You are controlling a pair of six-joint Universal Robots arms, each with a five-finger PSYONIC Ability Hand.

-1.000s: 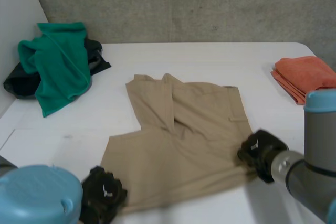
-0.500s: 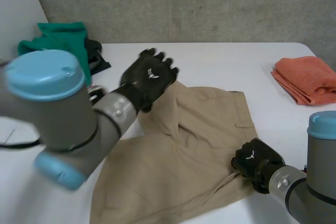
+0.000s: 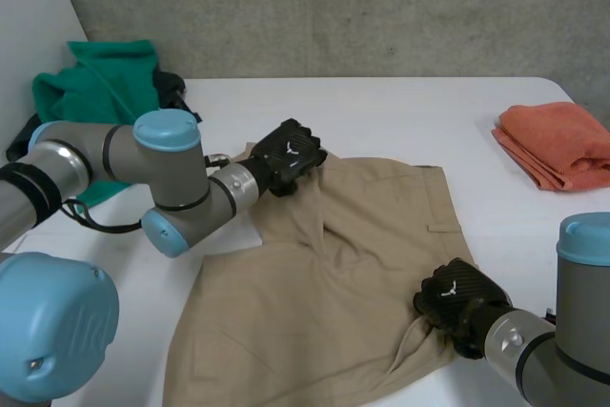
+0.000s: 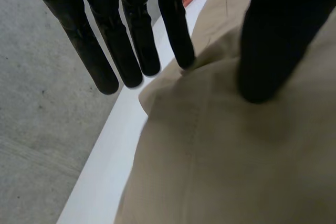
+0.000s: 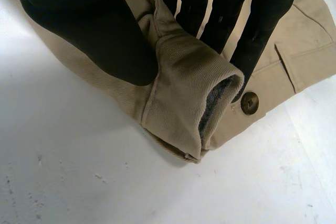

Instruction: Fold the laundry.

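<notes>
Item: khaki shorts (image 3: 334,274), spread flat at the centre of the white table (image 3: 400,107).
- Left hand (image 3: 286,154), at the shorts' 11 o'clock corner: fingers (image 4: 131,51) straight and side by side, one fingertip at the hem, thumb pressing on the fabric.
- Right hand (image 3: 456,300), at the 4 o'clock edge: thumb and fingers pinching the folded waistband beside the button (image 5: 249,103).

Also on the table: green cloth (image 3: 105,92) at 10 o'clock; folded orange towel (image 3: 562,140) at 3 o'clock.

My left arm (image 3: 167,173) hides part of the green cloth (image 3: 114,78), and the dark garment (image 3: 173,91) beside it barely shows. The orange towel (image 3: 558,140) runs off the edge. My left hand (image 3: 286,154) isn't gripping the trousers (image 3: 324,283).
</notes>
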